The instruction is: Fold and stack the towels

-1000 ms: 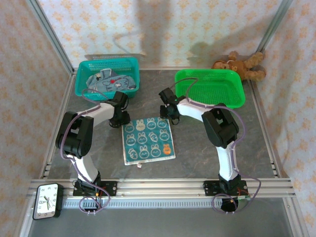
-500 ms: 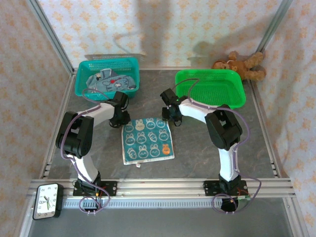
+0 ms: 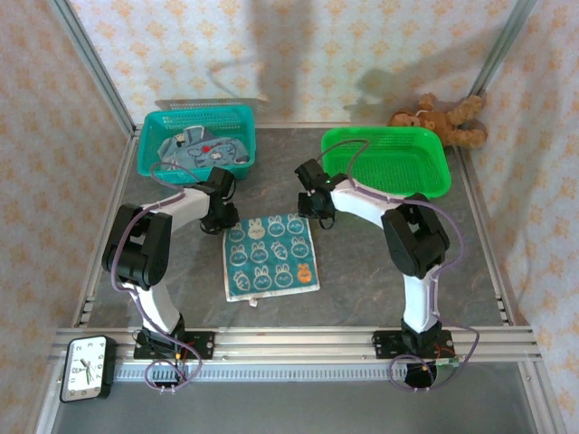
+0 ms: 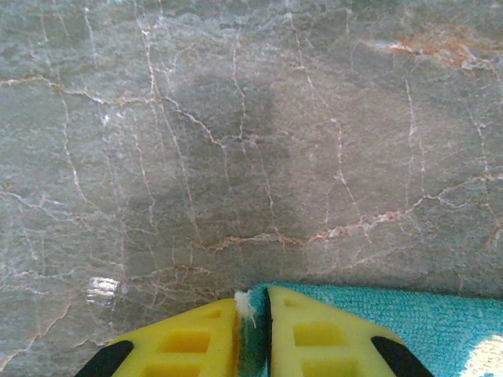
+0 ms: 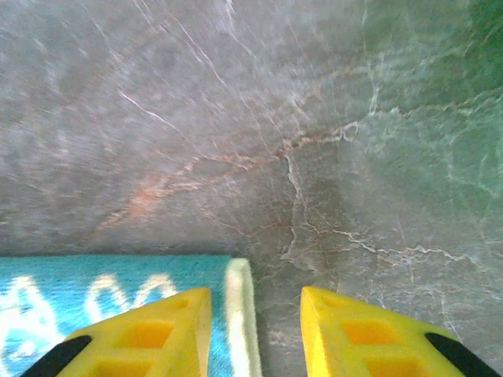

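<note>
A teal towel [image 3: 271, 256] printed with bunnies and carrots lies flat in the middle of the table. My left gripper [image 3: 221, 221] is at its far left corner. In the left wrist view the yellow fingers [image 4: 314, 338] of the left gripper [image 4: 251, 330] are shut on the corner of the towel [image 4: 393, 318]. My right gripper [image 3: 313, 215] is at the far right corner. There the right gripper [image 5: 253, 306] stands open astride the pale hem of the towel [image 5: 102, 287], one finger over the cloth and one over bare table. More towels [image 3: 201, 150] lie in the teal basket [image 3: 150, 136].
An empty green basket [image 3: 387, 136] stands at the back right, close behind my right arm. A brown teddy bear [image 3: 443, 118] lies in the far right corner. A clock [image 3: 86, 368] sits by the near left rail. Bare marble table [image 3: 380, 262] lies right of the towel.
My left gripper has closed on the towel's far left corner. My right arm has shifted slightly at the far right corner, its jaws still apart.
</note>
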